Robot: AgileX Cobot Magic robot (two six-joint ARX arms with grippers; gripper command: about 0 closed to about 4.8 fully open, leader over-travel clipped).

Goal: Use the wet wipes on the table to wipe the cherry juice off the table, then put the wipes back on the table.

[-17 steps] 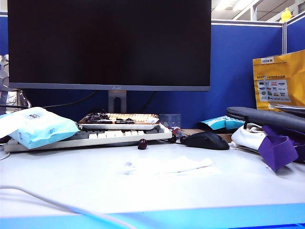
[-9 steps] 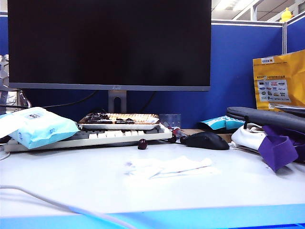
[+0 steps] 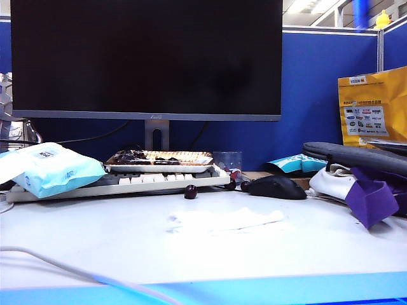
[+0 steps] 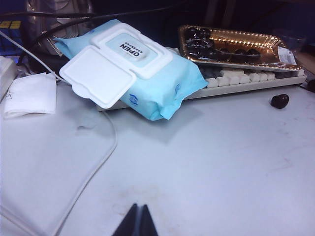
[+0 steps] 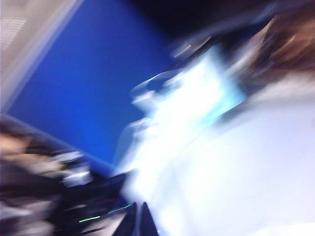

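Observation:
The wet wipes [image 3: 226, 220], a thin wrinkled white sheet, lie flat on the middle of the table [image 3: 114, 254], in front of the mouse. No gripper shows in the exterior view. My left gripper [image 4: 139, 207] is shut and empty, low over bare table near the front. A faint pale smear [image 4: 140, 191] lies just ahead of its tips; I cannot tell whether it is the cherry juice. My right gripper [image 5: 139, 206] is shut with nothing in it. Its view is smeared by motion and shows blue partition, pale table and dark clutter.
A light-blue wipes packet [image 3: 54, 170] leans on the keyboard [image 3: 165, 181]. A loose cherry [image 3: 190, 191], a tray of cherries [image 4: 231, 46] and a black mouse [image 3: 276, 187] sit behind the sheet. A white cable [image 4: 93, 167] crosses the left. Bags [image 3: 362, 184] crowd the right.
Nothing on the table has moved. A blue blur has appeared at the top right of the exterior view.

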